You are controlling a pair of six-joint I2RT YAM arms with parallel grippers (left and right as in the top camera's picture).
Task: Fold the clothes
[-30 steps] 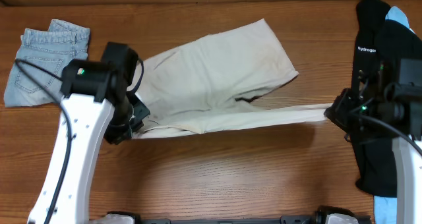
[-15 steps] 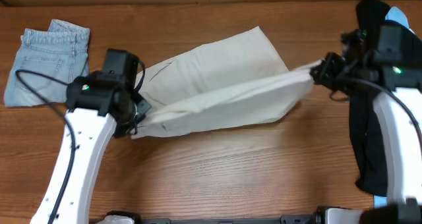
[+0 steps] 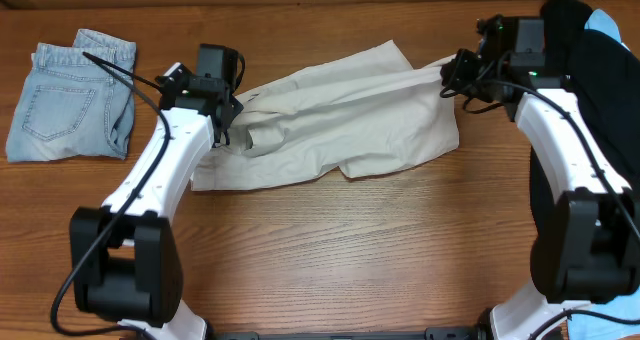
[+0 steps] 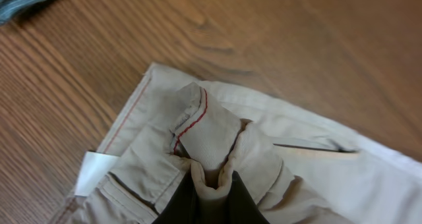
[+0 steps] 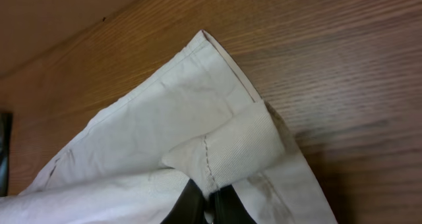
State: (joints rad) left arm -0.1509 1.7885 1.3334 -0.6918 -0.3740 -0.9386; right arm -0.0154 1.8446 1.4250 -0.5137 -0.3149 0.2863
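Mid-fold: beige shorts pinched at both ends.
They lie upper centre of the frame; left gripper and right gripper each clamp a bunched edge. Next, I'd guess: lay the fold flat, then release.

The overhead camera is looking straight down from well above, taking in the whole brown wood-grain table and both arms. The left wrist camera is looking down past the left gripper, very close to a bunched, red-stitched corner of the pale beige cotton shorts. The right wrist camera is peering from equally near, past the right gripper, at another corner. All three views are sharing the shorts and the wood beneath them.
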